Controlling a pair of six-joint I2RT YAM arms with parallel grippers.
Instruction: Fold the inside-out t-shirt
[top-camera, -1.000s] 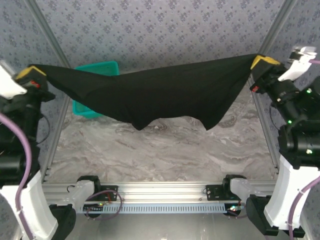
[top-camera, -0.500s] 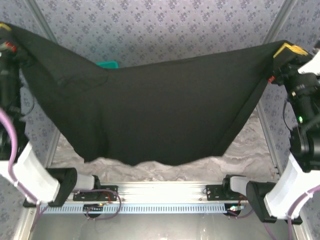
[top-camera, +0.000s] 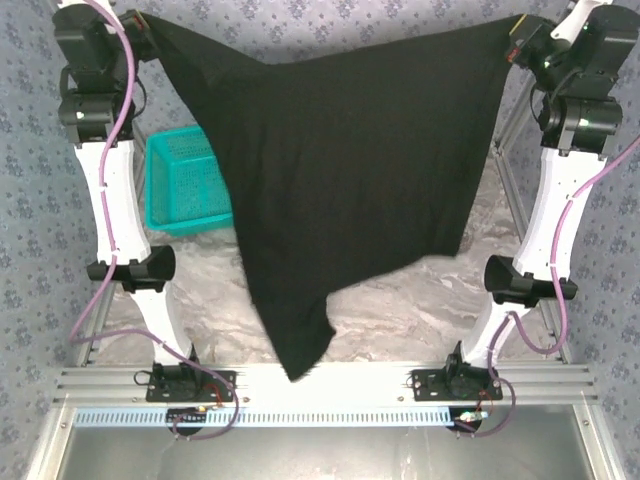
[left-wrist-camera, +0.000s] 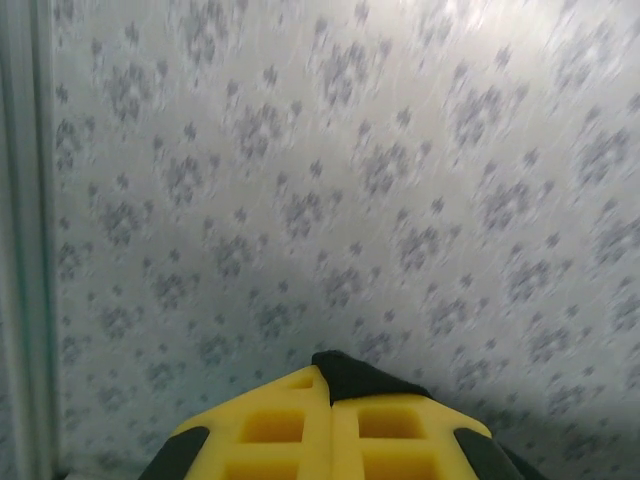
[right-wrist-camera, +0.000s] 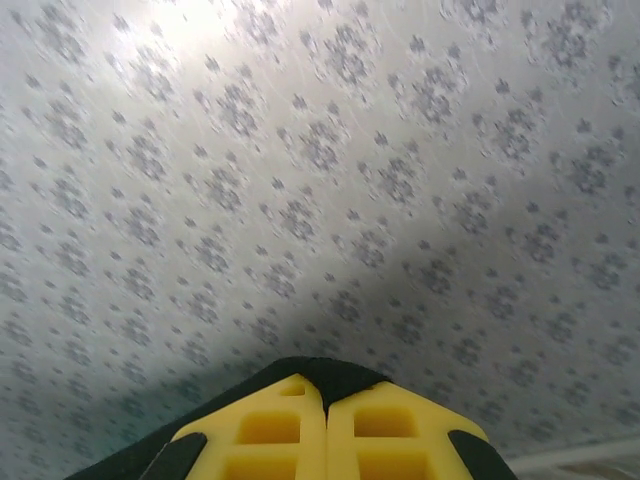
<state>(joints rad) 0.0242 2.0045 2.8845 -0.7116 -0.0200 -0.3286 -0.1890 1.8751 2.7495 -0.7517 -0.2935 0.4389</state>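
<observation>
Overhead view: the inside-out t-shirt (top-camera: 350, 170) hangs as a black sheet stretched between the two raised arms. Its top edge runs from the left gripper (top-camera: 138, 20) to the right gripper (top-camera: 516, 42), sagging slightly in the middle. The left edge slants down and inward to a narrow lowest corner, which in this view overlaps the aluminium rail (top-camera: 320, 380) at the near edge; whether it touches cannot be told. The right edge drops steeply to a shorter lower corner above the marble worktop (top-camera: 400, 310). Bare worktop shows below that corner as far as the right arm, and as a strip between the shirt's slanted left edge and the left arm. The teal mesh basket (top-camera: 190, 180) stands at far left, its right side meeting the shirt's edge in the picture. Wrist views supply the grasp detail: the left gripper (left-wrist-camera: 330, 410) has its yellow pads (left-wrist-camera: 275, 430) pressed together on a sliver of black t-shirt (left-wrist-camera: 362, 376), against patterned wall (left-wrist-camera: 350, 150); the right gripper (right-wrist-camera: 325, 415) is likewise clamped, t-shirt (right-wrist-camera: 320, 370) emerging at the tips.
</observation>
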